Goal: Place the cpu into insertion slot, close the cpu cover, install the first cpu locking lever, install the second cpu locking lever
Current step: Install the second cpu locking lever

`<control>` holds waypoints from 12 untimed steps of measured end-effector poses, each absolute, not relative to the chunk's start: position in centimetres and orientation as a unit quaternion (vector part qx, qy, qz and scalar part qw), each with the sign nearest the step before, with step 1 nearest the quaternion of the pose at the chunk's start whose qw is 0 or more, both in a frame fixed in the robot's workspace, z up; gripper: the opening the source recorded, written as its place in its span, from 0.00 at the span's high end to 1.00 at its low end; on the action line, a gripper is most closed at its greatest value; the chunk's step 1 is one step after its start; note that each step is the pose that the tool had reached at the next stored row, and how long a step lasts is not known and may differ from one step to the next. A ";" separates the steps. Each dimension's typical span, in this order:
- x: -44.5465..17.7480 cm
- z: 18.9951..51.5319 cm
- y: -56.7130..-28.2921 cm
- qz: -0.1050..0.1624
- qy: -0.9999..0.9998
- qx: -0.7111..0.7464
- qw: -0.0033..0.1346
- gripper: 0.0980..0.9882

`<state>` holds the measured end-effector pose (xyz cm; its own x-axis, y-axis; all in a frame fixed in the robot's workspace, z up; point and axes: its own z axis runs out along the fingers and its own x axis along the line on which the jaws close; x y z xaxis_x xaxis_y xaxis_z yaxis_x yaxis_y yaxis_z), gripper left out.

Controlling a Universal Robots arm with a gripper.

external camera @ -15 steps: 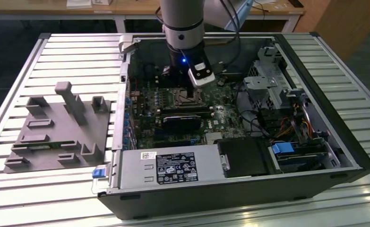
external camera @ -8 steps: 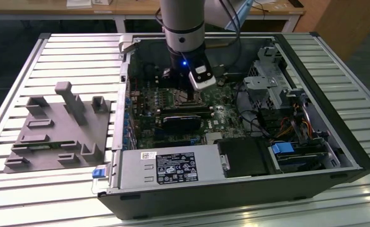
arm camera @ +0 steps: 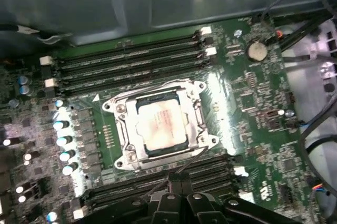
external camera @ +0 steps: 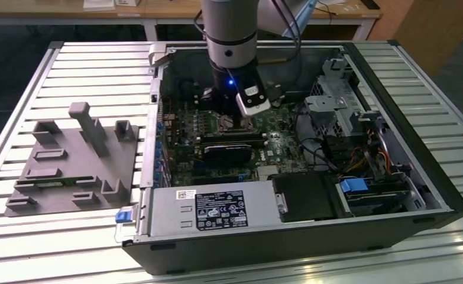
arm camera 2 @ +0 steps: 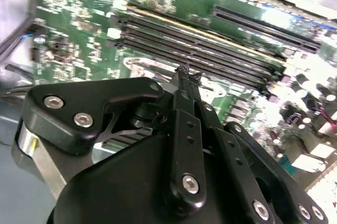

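In the first wrist view the cpu (arm camera: 160,126), a square chip with a dull silver top, lies flat in the insertion slot (arm camera: 142,153) on the green motherboard. The cpu cover (arm camera: 122,129), a silvery frame, lies down around the chip. A thin wire lever (arm camera: 192,158) slants from the cover's corner toward my fingertips. My gripper (arm camera: 179,178) is shut, its black fingers pressed together just off the cover's edge, beside the memory slots. In the second wrist view the gripper (arm camera 2: 182,72) tips hover close over the board. In the exterior view the gripper (external camera: 233,123) reaches down into the open computer case.
Long black memory slots (arm camera: 131,58) run on both sides of the socket. A coin battery (arm camera: 256,50) sits near cables. A black card (external camera: 227,154), the power supply (external camera: 211,210) and a drive cage (external camera: 342,106) crowd the case. A grey fixture tray (external camera: 73,160) lies at the exterior view's left.
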<state>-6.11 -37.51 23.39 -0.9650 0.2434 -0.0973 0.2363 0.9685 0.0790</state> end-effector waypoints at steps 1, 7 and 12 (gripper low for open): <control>-6.1 23.3 -37.5 0.033 0.991 0.121 0.047 0.99; -6.1 23.3 -37.5 0.032 0.991 0.121 0.038 0.99; -6.2 23.2 -37.7 0.046 0.991 0.120 0.039 0.99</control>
